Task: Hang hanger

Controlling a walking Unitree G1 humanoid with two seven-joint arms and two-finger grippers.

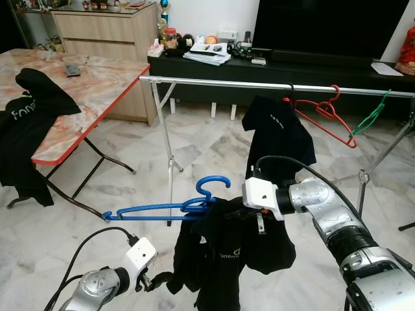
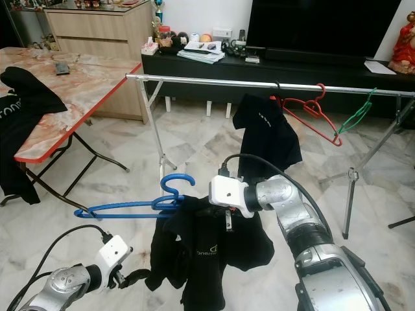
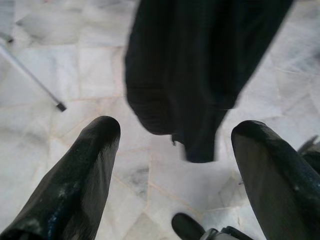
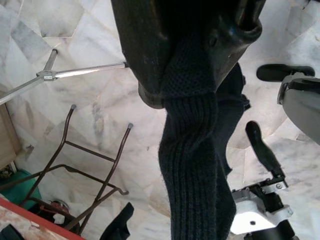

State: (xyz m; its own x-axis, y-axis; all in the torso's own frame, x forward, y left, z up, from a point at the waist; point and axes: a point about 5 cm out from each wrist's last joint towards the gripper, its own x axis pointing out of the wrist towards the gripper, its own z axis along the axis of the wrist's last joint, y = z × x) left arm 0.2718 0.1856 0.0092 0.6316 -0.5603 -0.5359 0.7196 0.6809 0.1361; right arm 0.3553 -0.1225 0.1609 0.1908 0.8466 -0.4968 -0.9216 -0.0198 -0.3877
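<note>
A blue hanger [image 1: 162, 208] with a black shirt [image 1: 224, 253] draped on it hangs in mid-air, below and in front of the silver rack rail [image 1: 259, 84]. Its hook [image 1: 214, 184] points up. My right gripper [image 4: 195, 60] is shut on the hanger's neck through the shirt's ribbed collar [image 4: 192, 150]; the shirt hides its fingers in the eye views, where its white wrist [image 1: 261, 197] shows. My left gripper [image 3: 175, 127] is open, low beside the shirt's bottom hem and holding nothing; it also appears low down as my left gripper [image 1: 157, 281].
On the rail hang another black shirt [image 1: 275, 133], a red hanger [image 1: 322, 115] and a green hanger [image 1: 371, 116]. A marble folding table [image 1: 91, 91] with a black shirt [image 1: 26, 113] stands at the left. A dark TV console [image 1: 272, 71] runs behind the rack.
</note>
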